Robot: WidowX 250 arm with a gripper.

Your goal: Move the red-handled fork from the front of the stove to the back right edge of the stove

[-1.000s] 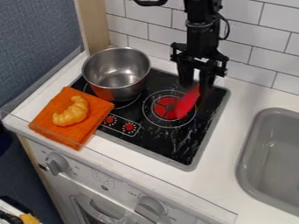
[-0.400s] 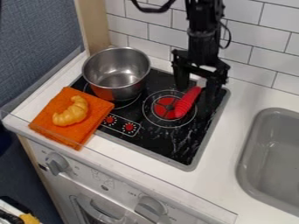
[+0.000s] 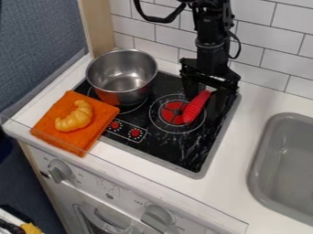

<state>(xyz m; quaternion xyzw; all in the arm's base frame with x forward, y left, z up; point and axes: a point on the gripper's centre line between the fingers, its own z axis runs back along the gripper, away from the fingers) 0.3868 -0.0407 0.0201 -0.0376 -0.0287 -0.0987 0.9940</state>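
The black gripper [image 3: 209, 93] hangs over the back right of the black stove, its fingers spread apart and open. Between and just in front of them lies a red ribbed object [image 3: 196, 107], slanting across the right burner, its upper end close to the gripper. Whether a finger touches it I cannot tell.
A steel pot [image 3: 122, 77] stands at the stove's back left. Left of the stove, a yellow croissant [image 3: 74, 117] rests on a folded orange cloth [image 3: 90, 138]. A grey sink [image 3: 282, 160] is at the right, and a tiled wall rises behind.
The gripper's fingers have moved wider apart. The red object, blurred over the burner earlier, now lies still there, let go. The upper arm has shifted slightly.
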